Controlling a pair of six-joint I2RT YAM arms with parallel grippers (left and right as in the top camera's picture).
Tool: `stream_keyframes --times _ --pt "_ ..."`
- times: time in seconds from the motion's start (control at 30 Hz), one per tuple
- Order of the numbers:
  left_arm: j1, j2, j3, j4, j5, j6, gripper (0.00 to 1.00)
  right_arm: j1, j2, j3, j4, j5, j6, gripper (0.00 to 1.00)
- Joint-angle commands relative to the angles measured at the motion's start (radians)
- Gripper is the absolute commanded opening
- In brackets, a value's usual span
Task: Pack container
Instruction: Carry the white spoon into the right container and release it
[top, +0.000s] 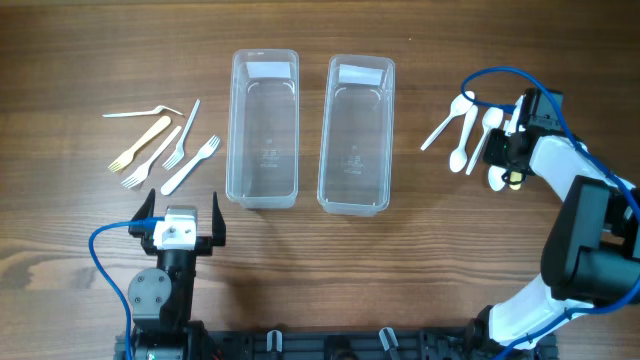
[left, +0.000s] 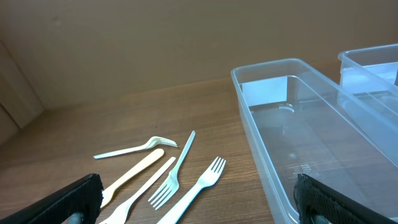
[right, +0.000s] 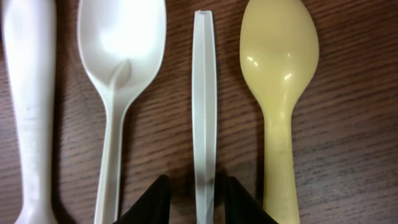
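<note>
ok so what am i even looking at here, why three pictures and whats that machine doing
It is one table filmed by three cameras. The overhead view shows two robot arms: the left gripper waits open near a group of plastic forks, and the right gripper is down among some spoons. Two clear containers sit empty in the middle. The other pictures come from cameras on each wrist. The right one looks straight down: its dark fingertips straddle a thin white handle, not yet closed on it.

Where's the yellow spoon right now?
The yellow spoon lies on the table's right side in the spoon cluster, just right of the white handle that the right gripper straddles in the right wrist view.
</note>
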Motion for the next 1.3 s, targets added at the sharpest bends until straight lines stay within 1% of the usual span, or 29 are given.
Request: stream_keyframes --times 0.0,0.03,0.17,0.33,0.43,0.47,0.53,0.63,0.7,0.87,1.0,1.17,1.2,1.27 --pt "-0.003 -0.003 -0.007 0.005 -0.01 -0.009 1.0 0.003 0.053 0.01 -0.002 0.016 0.022 0.13" --pt "-0.003 -0.003 -0.007 0.005 -0.01 -0.009 1.0 0.003 0.052 0.01 -0.008 0.016 0.031 0.04" --pt "-0.003 -0.003 -0.007 0.005 -0.01 -0.009 1.0 0.003 0.016 0.012 -0.033 0.016 0.041 0.04" --pt "-0.003 -0.003 -0.007 0.005 -0.01 -0.009 1.0 0.003 -0.122 0.017 -0.055 0.017 0.04 0.04" --pt "-0.003 -0.003 -0.007 0.005 -0.01 -0.009 1.0 0.003 -0.33 0.018 -0.102 0.008 0.041 0.04" --pt "-0.003 -0.003 -0.007 0.005 -0.01 -0.009 1.0 0.004 -0.403 0.018 -0.127 -0.051 0.041 0.04" --pt "-0.003 -0.003 -0.007 0.005 -0.01 -0.009 1.0 0.034 -0.466 0.018 -0.161 -0.157 0.041 0.04" --pt "-0.003 -0.003 -0.007 0.005 -0.01 -0.009 1.0 0.127 -0.473 0.018 -0.179 -0.229 0.06 0.04" --pt "-0.003 -0.003 -0.007 0.005 -0.01 -0.009 1.0 0.233 -0.469 0.018 -0.165 -0.252 0.098 0.04" --pt "-0.003 -0.003 -0.007 0.005 -0.01 -0.009 1.0 0.496 -0.466 0.018 -0.026 -0.269 0.23 0.04" --pt "-0.003 -0.003 -0.007 0.005 -0.01 -0.009 1.0 0.597 -0.433 0.017 0.033 -0.221 0.309 0.04" --pt "-0.003 -0.003 -0.007 0.005 -0.01 -0.009 1.0 0.66 -0.294 0.016 0.091 -0.206 0.311 0.05" --pt "-0.003 -0.003 -0.007 0.005 -0.01 -0.009 1.0 0.664 -0.27 0.016 0.101 -0.213 0.316 0.18" --pt "-0.003 -0.003 -0.007 0.005 -0.01 -0.009 1.0 0.664 -0.24 0.017 0.118 -0.232 0.328 0.41"
